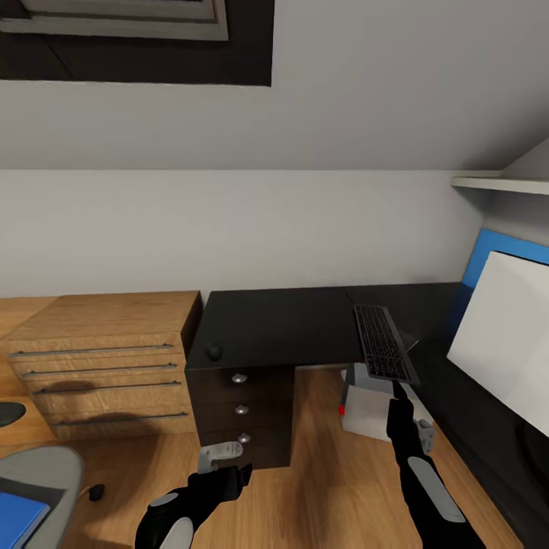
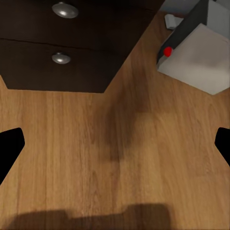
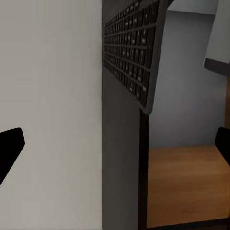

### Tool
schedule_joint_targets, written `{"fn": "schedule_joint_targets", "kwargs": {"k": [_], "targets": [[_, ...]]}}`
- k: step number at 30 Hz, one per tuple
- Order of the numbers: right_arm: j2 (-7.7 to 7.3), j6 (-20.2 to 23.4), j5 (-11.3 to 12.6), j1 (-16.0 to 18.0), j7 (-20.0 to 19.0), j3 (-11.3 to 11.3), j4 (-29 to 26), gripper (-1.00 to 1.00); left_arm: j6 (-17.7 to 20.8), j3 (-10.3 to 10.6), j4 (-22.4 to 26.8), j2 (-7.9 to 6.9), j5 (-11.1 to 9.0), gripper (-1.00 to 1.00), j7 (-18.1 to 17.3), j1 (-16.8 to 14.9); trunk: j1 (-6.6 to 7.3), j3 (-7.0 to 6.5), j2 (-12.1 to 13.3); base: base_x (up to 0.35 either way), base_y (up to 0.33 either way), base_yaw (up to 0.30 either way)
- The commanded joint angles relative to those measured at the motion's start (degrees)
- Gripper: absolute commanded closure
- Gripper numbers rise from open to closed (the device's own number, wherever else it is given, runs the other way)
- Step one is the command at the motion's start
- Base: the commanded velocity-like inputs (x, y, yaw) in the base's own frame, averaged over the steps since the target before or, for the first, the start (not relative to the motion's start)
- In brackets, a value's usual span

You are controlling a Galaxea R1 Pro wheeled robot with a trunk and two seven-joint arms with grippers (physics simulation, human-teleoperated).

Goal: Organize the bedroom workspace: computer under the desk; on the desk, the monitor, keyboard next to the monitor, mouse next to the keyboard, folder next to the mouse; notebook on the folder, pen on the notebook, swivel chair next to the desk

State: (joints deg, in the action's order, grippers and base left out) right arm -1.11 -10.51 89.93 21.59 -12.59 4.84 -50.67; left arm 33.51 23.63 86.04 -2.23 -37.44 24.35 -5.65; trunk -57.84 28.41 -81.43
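Black keyboard [image 1: 385, 343] lies on the bench [image 1: 282, 324], its near end overhanging the edge just above my right gripper [image 1: 399, 390]; that gripper is open and empty. My left gripper [image 1: 229, 465] hangs open over wood floor [image 2: 115, 158], the computer [image 1: 374, 408] beyond it under the bench.

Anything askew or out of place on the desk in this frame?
Yes. The keyboard lies with its near end sticking out past the desk edge, over the floor above the computer. The mouse sits far off at the opposite front corner, not beside it.
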Motion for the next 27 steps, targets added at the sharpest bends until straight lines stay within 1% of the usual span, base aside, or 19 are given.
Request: {"fn": "schedule_joint_targets", "kwargs": {"k": [1,5,8,12,17,27], "targets": [[-0.22,-0.2,0.6,0.0,-0.3,-0.1,0.0,-1.00,0.0,0.1,0.0,-0.05,-0.5,-1.00,0.6,-0.1,-0.22,0.24,-0.4,0.000,0.000,0.000],[-0.87,-0.2,0.6,0.0,-0.3,0.0,0.0,-1.00,-0.1,0.2,0.0,-0.05,-0.4,-1.00,0.7,-0.1,-1.10,0.96,-2.1,0.000,0.000,0.000],[-1.67,-0.1,0.7,0.0,-0.2,0.3,0.0,-1.00,-0.1,0.2,0.0,-0.05,-0.4,-1.00,0.7,-0.1,-1.76,1.50,-3.3,0.000,0.000,0.000],[-2.16,-0.1,0.7,0.1,-0.2,0.4,0.0,-1.00,-0.1,0.2,0.0,-0.05,-0.4,-1.00,0.7,-0.1,-2.64,2.22,-4.9,0.000,0.000,0.000],[-2.49,0.1,0.8,0.1,-0.1,0.5,0.0,-1.00,-0.1,0.2,0.0,-0.05,-0.4,-1.00,0.7,-0.1,-3.74,3.12,-6.9,0.000,0.000,0.000],[-2.58,0.2,0.8,0.1,0.3,0.5,0.0,-1.00,0.0,0.4,-0.2,0.03,-0.4,-1.00,0.7,-0.1,-5.93,4.91,-10.9,0.000,0.000,0.000]]}}
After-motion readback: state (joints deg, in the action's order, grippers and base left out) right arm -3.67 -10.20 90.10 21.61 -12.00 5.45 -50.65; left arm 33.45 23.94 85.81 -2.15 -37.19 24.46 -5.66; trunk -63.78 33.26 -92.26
